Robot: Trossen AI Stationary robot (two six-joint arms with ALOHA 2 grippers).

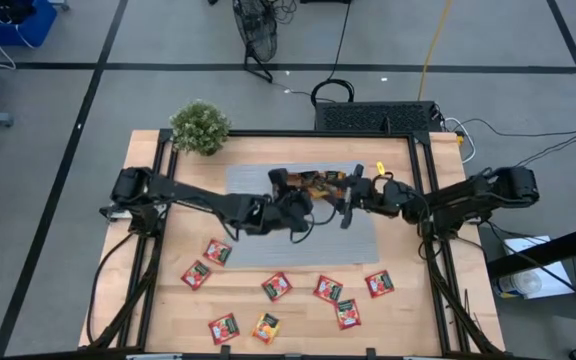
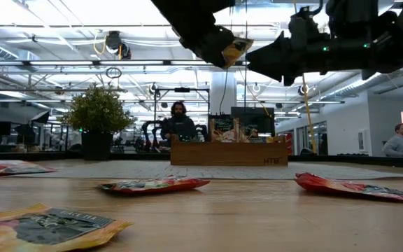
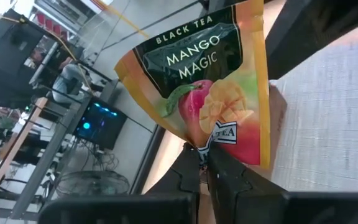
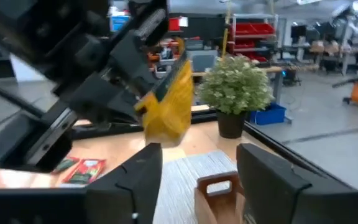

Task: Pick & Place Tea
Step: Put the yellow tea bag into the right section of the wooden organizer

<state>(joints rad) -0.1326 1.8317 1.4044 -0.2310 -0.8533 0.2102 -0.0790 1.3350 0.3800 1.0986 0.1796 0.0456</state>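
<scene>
An orange-yellow tea packet [image 3: 210,81] printed "Mango Magic" is held in the air above the grey mat [image 1: 353,240], with my left gripper [image 3: 205,155] shut on it. My right gripper [image 4: 197,171] faces it from the table's right, open, with nothing between its fingers. In the right wrist view the packet [image 4: 169,106] hangs just beyond them. The brown wooden tray [image 1: 318,181] stands on the mat's far part, under both grippers. Several more tea packets, mostly red [image 1: 276,286] and one orange [image 1: 266,327], lie flat on the wood near the table's near edge. My left gripper pinches one short edge of the packet [image 3: 219,134], by the small "TEA" label, between its two fingers. The fingers come from the table's left, slanting a little downward. The packet sticks out beyond the fingertips, lifted clear of the mat and the tray.
A potted plant [image 1: 200,127] stands at the table's far left corner. Black frame rails run along the left and right sides [image 1: 438,270]. People sit at desks in the room beyond the table [image 2: 178,120].
</scene>
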